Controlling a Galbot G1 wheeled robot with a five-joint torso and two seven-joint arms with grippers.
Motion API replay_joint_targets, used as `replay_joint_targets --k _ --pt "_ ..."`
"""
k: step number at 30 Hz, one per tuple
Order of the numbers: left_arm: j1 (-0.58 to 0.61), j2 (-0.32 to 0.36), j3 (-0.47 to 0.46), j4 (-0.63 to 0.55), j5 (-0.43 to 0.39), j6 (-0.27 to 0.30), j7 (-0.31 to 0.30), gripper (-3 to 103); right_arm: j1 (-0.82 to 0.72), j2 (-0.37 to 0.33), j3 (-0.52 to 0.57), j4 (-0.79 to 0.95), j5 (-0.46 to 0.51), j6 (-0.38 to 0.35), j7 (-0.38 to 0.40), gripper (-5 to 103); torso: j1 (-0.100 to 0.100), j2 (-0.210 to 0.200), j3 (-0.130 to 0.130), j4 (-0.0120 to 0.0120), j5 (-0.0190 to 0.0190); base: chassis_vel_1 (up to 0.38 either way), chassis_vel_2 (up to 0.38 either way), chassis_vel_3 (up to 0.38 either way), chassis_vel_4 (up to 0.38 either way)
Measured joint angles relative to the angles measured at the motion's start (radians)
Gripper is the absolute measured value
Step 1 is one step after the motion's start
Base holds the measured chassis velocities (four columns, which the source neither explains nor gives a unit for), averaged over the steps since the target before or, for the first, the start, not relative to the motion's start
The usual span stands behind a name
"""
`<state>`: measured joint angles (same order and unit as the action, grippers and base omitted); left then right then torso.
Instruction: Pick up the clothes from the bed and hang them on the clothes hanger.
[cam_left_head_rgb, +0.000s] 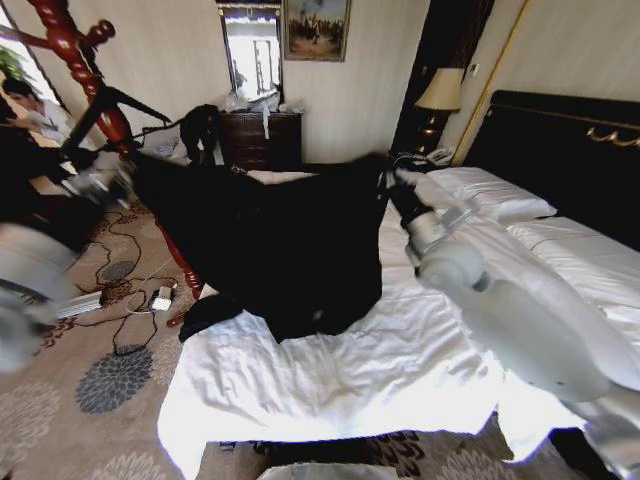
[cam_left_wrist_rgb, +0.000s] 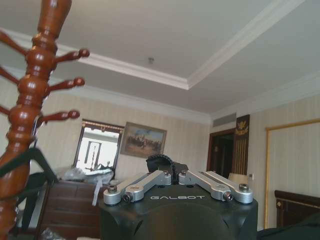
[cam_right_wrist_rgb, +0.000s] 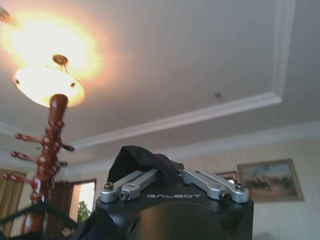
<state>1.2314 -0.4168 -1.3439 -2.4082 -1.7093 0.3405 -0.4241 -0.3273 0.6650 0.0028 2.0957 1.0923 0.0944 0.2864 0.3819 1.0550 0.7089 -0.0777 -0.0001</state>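
The clothes (cam_left_head_rgb: 280, 240), a large black coat, hang spread between my two grippers above the near left part of the bed (cam_left_head_rgb: 350, 370). My left gripper (cam_left_head_rgb: 112, 185) holds one end beside the red-brown clothes hanger (cam_left_head_rgb: 75, 55). My right gripper (cam_left_head_rgb: 398, 188) holds the other end over the white duvet. The coat's lower edge sags onto the duvet. In the left wrist view the left gripper (cam_left_wrist_rgb: 172, 172) is shut on a fold of black cloth (cam_left_wrist_rgb: 159, 161), with the clothes hanger (cam_left_wrist_rgb: 30, 105) close by. In the right wrist view the right gripper (cam_right_wrist_rgb: 167, 174) pinches black cloth (cam_right_wrist_rgb: 137, 159), and the clothes hanger (cam_right_wrist_rgb: 49, 145) stands farther off.
A dark dresser (cam_left_head_rgb: 262, 140) stands against the far wall and a lamp (cam_left_head_rgb: 440, 92) sits beside the black headboard (cam_left_head_rgb: 560, 150). Cables and a power strip (cam_left_head_rgb: 150, 298) lie on the patterned carpet left of the bed. A thin black coat hanger hangs at the stand's post.
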Motion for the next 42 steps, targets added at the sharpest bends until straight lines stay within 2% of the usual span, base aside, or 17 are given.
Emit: replay_joint_targets --k 4,11,14,16,18,22,23,26,28,31,33,34,36,38,39,41,42 --pt "0.011 0.065 -0.127 0.032 -0.09 0.003 -0.003 0 0.102 -0.068 0.038 0.08 0.109 -0.01 0.022 1 0.0 0.0 0.0 -0.0001 -0.0002 0.0 0.0 0.0 0.0" --pt "0.017 0.119 -0.251 0.049 -0.199 0.012 0.0 0 0.136 -0.168 0.118 0.18 0.22 -0.053 0.073 1 0.0 0.0 0.0 -0.0003 0.0 0.0 0.0 0.0 0.0" --pt "0.02 0.16 -0.348 0.049 -0.278 0.021 0.002 0 0.124 -0.252 0.222 0.277 0.303 -0.142 0.142 1 0.0 0.0 0.0 -0.0003 0.0003 0.0 0.0 0.0 0.0" --pt "0.021 0.168 -0.368 0.051 -0.296 0.023 0.003 0 0.124 -0.265 0.243 0.296 0.323 -0.158 0.154 1 0.0 0.0 0.0 -0.0004 0.0002 0.0 0.0 0.0 0.0" --pt "0.021 0.201 -0.435 0.065 -0.351 0.03 0.003 0 0.128 -0.321 0.334 0.355 0.425 -0.236 0.203 1 0.0 0.0 0.0 -0.0003 0.0002 0.0 0.0 0.0 0.0" --pt "0.015 0.223 -0.435 0.084 -0.341 0.038 0.003 0 0.14 -0.347 0.363 0.36 0.483 -0.291 0.231 1 -0.001 0.0 -0.001 -0.0005 0.0003 0.0 0.0 0.0 0.0" --pt "0.011 0.224 -0.413 0.087 -0.322 0.043 0.002 0 0.144 -0.343 0.348 0.348 0.477 -0.299 0.234 1 -0.001 0.0 -0.001 -0.0004 0.0002 0.0 0.0 0.0 0.0" --pt "-0.001 0.195 -0.195 0.094 -0.092 0.072 0.013 0 0.099 -0.276 0.254 0.259 0.411 -0.357 0.235 1 0.0 0.0 0.0 -0.0001 0.0002 0.0 0.0 0.0 0.0" --pt "0.006 0.183 -0.151 0.095 -0.047 0.079 0.018 0 0.077 -0.261 0.238 0.244 0.4 -0.37 0.234 1 0.0 0.0 0.0 -0.0003 -0.0001 0.0 0.0 0.0 0.0" --pt "0.019 0.082 0.142 0.116 0.178 0.113 0.047 0 -0.082 -0.143 0.078 0.111 0.258 -0.4 0.2 1 0.0 0.0 0.0 -0.0003 0.0002 0.0 0.0 0.0 0.0" --pt "0.014 0.057 0.209 0.124 0.213 0.118 0.048 0 -0.103 -0.108 0.032 0.067 0.216 -0.4 0.192 1 0.0 0.0 0.0 -0.0001 0.0002 0.0 0.0 0.0 0.0" --pt "0.004 0.012 0.32 0.143 0.264 0.124 0.047 0 -0.124 -0.038 -0.05 -0.024 0.161 -0.399 0.187 1 0.0 0.0 0.0 -0.0003 -0.0005 0.0 0.0 0.0 0.0" --pt "-0.013 -0.051 0.44 0.181 0.329 0.131 0.04 0 -0.128 0.057 -0.148 -0.142 0.111 -0.389 0.187 1 0.0 0.0 0.0 -0.0002 0.0002 0.0 0.0 0.0 0.0" --pt "-0.043 -0.1 0.528 0.232 0.38 0.133 0.031 0 -0.121 0.138 -0.217 -0.245 0.063 -0.373 0.179 1 0.0 0.0 0.0 0.0007 0.0006 0.0 0.0 0.0 0.0" --pt "-0.043 -0.1 0.528 0.232 0.38 0.133 0.031 0 -0.121 0.138 -0.217 -0.245 0.063 -0.373 0.179 1 0.0 0.0 0.0 0.0007 0.0006 0.0 0.0 0.0 0.0" --pt "-0.149 -0.186 0.706 0.353 0.44 0.145 0.002 0 -0.107 0.236 -0.281 -0.404 -0.021 -0.333 0.157 1 0.0 0.0 0.0 0.001 -0.0007 0.0 0.0 0.0 0.0" --pt "-0.215 -0.223 0.79 0.411 0.459 0.151 -0.021 0 -0.092 0.274 -0.299 -0.476 -0.055 -0.311 0.143 1 0.0 0.0 0.0 -0.0001 -0.001 0.0 0.0 0.0 0.0"
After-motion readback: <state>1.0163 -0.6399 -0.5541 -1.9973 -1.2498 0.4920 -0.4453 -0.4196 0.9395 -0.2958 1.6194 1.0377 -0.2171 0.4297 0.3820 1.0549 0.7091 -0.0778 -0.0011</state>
